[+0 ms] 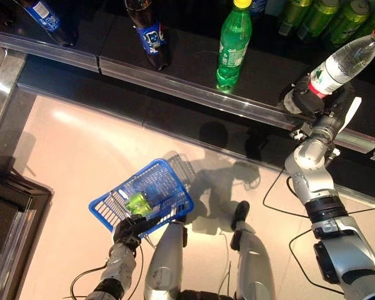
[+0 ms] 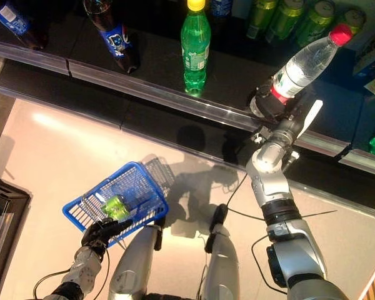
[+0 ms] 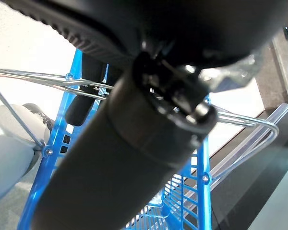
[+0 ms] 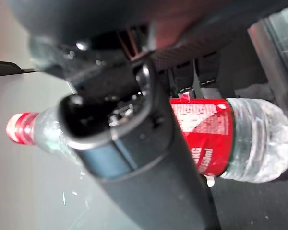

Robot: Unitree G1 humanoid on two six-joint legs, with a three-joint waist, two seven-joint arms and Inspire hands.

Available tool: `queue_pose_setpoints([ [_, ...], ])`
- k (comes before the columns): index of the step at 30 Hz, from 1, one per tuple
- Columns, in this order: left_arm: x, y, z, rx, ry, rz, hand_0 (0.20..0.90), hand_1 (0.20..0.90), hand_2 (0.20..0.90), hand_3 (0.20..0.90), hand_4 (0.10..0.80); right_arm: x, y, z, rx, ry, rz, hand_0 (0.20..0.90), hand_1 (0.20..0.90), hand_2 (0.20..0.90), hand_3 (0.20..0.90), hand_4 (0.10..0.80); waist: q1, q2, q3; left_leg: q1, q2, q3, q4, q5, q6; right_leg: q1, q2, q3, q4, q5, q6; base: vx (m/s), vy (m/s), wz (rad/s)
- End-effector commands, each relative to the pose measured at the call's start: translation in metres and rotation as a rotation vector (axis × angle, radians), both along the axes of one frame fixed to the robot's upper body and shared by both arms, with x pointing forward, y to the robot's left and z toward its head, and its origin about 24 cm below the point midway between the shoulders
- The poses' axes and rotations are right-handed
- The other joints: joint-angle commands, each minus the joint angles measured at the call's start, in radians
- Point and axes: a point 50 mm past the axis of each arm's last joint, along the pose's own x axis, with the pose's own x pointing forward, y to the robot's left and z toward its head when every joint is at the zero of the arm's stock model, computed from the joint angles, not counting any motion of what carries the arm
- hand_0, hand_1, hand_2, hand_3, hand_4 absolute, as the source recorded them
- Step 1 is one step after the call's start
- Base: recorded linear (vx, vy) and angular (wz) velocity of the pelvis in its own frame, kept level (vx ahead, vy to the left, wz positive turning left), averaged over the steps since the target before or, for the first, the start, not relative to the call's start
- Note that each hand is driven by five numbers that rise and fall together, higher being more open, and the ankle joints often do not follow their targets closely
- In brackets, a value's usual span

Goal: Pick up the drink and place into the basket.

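Your right hand (image 2: pixel 276 111) fingers grip one water bottle (image 2: pixel 307 60) at the shelf (image 2: pixel 175 94); left hand (image 1: pixel 130 229) fingers clasp one basket (image 1: pixel 169 187) holding one green can (image 1: pixel 137 202).

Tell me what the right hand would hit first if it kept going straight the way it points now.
Nothing new: the right hand is already closed around the water bottle on the shelf. Pushing further along its line would probably drive that bottle deeper toward the green cans behind, though depth there is unclear.
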Motion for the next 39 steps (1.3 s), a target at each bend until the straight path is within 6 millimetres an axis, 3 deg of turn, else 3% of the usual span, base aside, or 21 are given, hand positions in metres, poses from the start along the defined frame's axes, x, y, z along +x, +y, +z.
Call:
queue_pose_setpoints([
  [1,-0.046,-0.015,-0.023,-0.044,0.087,-0.066,0.3,0.3,0.3,0.2,0.1,-0.021,-0.021,0.089,-0.082,-0.374,-0.075,0.3,0.3,0.3,0.2,0.1,-0.001,0.017,-0.016,-0.056,-0.04,-0.035,0.039,0.073,0.043,0.056,0.017,-0.032,0.182,-0.173,-0.04,0.0,0.0,0.0],
  [10,-0.061,-0.007,-0.029,-0.048,0.108,-0.013,0.3,0.3,0.3,0.2,0.1,-0.034,-0.031,0.088,-0.086,-0.416,-0.084,0.3,0.3,0.3,0.2,0.1,-0.001,0.01,-0.043,0.001,-0.034,-0.03,0.06,0.07,0.036,0.124,0.014,-0.041,0.208,-0.209,-0.054,0.0,0.0,0.0],
  [21,-0.095,0.015,-0.032,-0.068,0.096,0.174,0.3,0.3,0.3,0.2,0.1,-0.07,-0.002,0.068,-0.214,-0.478,0.07,0.3,0.3,0.3,0.2,0.1,-0.015,-0.004,-0.133,0.1,-0.032,-0.043,0.061,0.093,0.017,0.251,0.016,-0.048,0.231,-0.263,-0.076,0.06,0.001,0.02],
  [25,-0.098,0.029,-0.025,-0.076,0.015,0.258,0.3,0.3,0.3,0.2,0.1,-0.08,0.01,0.055,-0.274,-0.426,0.209,0.3,0.3,0.3,0.2,0.1,-0.02,0.0,-0.194,0.169,-0.032,-0.045,-0.007,0.122,0.008,0.324,0.026,-0.05,0.178,-0.263,-0.073,0.103,0.03,0.09],
  [32,-0.093,0.046,-0.003,-0.001,-0.113,0.244,0.3,0.3,0.3,0.2,0.1,-0.098,0.032,0.027,-0.315,-0.342,0.489,0.3,0.3,0.3,0.2,0.1,-0.01,0.009,-0.268,0.259,-0.03,-0.052,-0.113,0.171,-0.005,0.423,0.047,-0.06,0.084,-0.253,-0.063,0.07,0.021,0.08],
  [39,-0.083,0.057,0.014,-0.001,-0.222,0.25,0.3,0.3,0.3,0.2,0.1,-0.112,0.067,0.027,-0.343,-0.406,0.814,0.3,0.3,0.3,0.2,0.1,0.007,0.008,-0.298,0.278,-0.022,-0.065,-0.179,0.2,-0.016,0.453,0.057,-0.076,0.033,-0.238,-0.055,-0.01,-0.003,0.11],
])
